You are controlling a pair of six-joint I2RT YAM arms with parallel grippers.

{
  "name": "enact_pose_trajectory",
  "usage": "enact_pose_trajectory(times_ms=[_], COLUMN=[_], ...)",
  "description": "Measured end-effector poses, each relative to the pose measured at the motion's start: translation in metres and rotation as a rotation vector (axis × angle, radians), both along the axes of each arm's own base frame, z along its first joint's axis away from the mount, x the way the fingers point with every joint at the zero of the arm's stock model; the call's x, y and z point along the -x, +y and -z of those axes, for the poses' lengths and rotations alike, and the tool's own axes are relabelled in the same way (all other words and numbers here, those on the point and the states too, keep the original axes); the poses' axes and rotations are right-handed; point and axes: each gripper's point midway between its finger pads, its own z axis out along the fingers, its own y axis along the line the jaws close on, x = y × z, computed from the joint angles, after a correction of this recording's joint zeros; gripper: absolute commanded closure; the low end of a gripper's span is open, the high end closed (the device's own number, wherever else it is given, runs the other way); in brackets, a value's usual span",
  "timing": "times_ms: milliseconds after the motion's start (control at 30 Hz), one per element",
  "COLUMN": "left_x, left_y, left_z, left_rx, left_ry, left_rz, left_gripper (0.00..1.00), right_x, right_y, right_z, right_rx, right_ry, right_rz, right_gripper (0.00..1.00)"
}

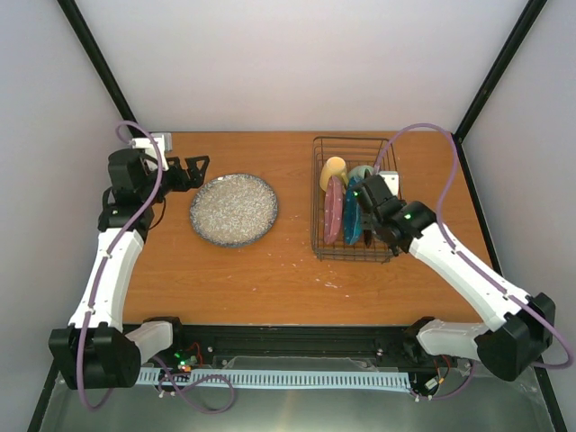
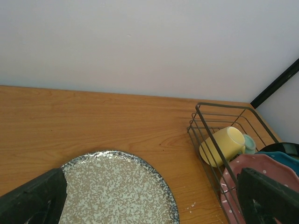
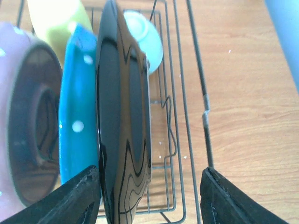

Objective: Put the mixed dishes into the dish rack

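The grey speckled plate (image 1: pixel 233 210) lies flat on the table, left of the dish rack (image 1: pixel 354 247). My left gripper (image 1: pixel 193 171) hovers open just beyond the plate's far-left rim, and the plate (image 2: pixel 117 191) shows between its fingers (image 2: pixel 32 200). In the rack the pink dotted plate (image 3: pixel 28 121), the teal dotted plate (image 3: pixel 77 107) and the dark-rimmed plate (image 3: pixel 124 130) stand on edge. The yellow mug (image 3: pixel 56 18) and the mint bowl (image 3: pixel 145 37) sit behind them. My right gripper (image 3: pixel 149 196) is open over the dark plate, its right finger (image 3: pixel 233 200) well apart from it.
The rack (image 2: pixel 210 116) stands at the back right of the wooden table, near the dark corner post (image 2: pixel 275 84). White walls close in the back and sides. Bare wood lies between the speckled plate and the rack, with small white specks (image 1: pixel 333 283) in front.
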Motion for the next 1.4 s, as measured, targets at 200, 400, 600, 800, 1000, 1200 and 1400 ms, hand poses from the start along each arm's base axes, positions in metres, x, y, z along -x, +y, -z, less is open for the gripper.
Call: enact_pose_trajectory(times_ms=[200,400,600,800,1000,1200,1400], left_x=[-0.003,-0.007,-0.016,0.009,0.016,0.018,0.026], left_y=[0.009,0.025,0.036,0.038,0.049,0.062,0.061], left_z=[0.007,0.033,0.119,0.202,0.227,0.241,0.262], left_rx=[0.026,0.071,0.119,0.165,0.186,0.212,0.292], left_ry=[0.040,0.133,0.403,0.654,0.723,0.741,0.771], left_rz=[-0.023,-0.051,-0.078,-0.099,-0.132,-0.163,-0.137], left_gripper=[0.01,0.08,0.21,0.30,0.31,0.34,0.35], right_x=[0.001,0.010,0.013,0.013,0.013,0.011,0.009], right_y=[-0.006,-0.012,-0.019,-0.022,-0.021,-0.024,-0.026], right_z=[-0.048,-0.074,-0.099,-0.103,-0.106,-0.107,-0.105], right_rx=[-0.061,-0.107,-0.110,-0.085,-0.078,-0.079,-0.072], right_ry=[-0.130,-0.209,-0.275,-0.285,-0.295,-0.307,-0.306], right_rz=[0.009,0.004,0.006,0.001,-0.008,-0.002,-0.001], right_gripper=[0.40,0.38,0.37,0.37,0.37,0.37,0.37])
